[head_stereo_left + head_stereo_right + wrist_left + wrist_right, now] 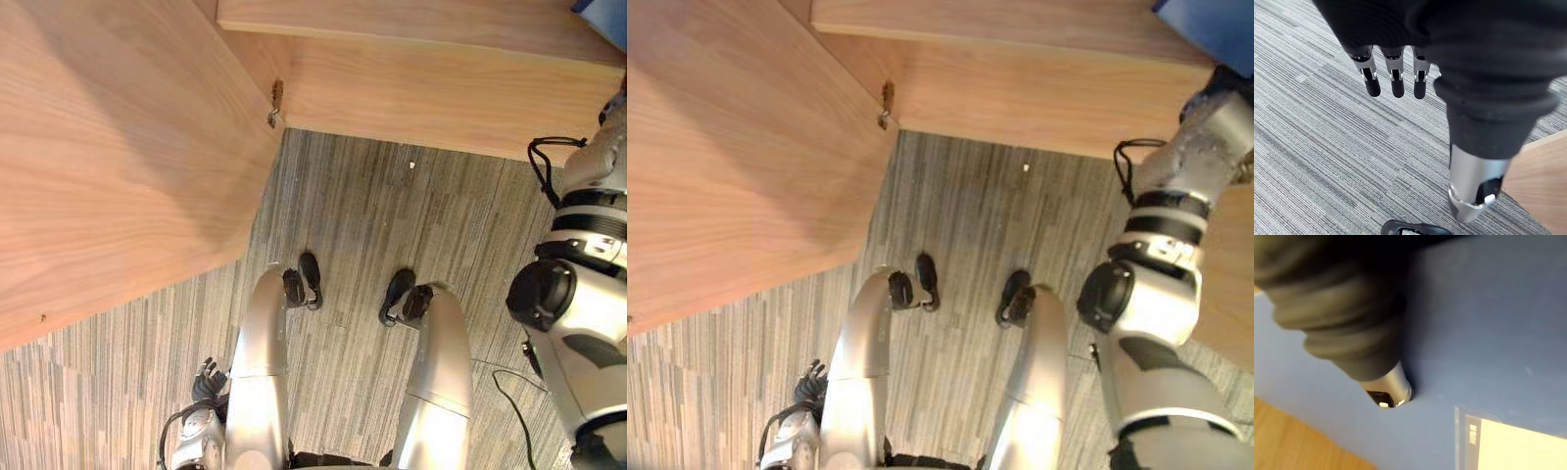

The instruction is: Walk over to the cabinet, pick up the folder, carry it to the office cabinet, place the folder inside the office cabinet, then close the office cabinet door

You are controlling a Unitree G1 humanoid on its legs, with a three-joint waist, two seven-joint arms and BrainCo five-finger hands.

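Note:
The blue folder [1488, 308] has a white label [1518, 445] at one corner. My right hand [1352, 333] has its thumb [1388, 394] pressed flat on the folder's face; the other fingers are hidden. In the eye views the folder [1215, 24] shows as a blue corner at the far upper right, above the wooden cabinet body [441, 88], and my right arm reaches up to it. My left hand [206, 380] hangs low at my left side over the carpet, its fingers [1396, 83] straight and holding nothing.
A large wooden cabinet door [118, 147] stands swung out on my left, hinged [275, 103] to the cabinet front. Grey striped carpet [392, 215] runs between the door and the cabinet. More wood [1229, 284] shows at the right behind my right arm.

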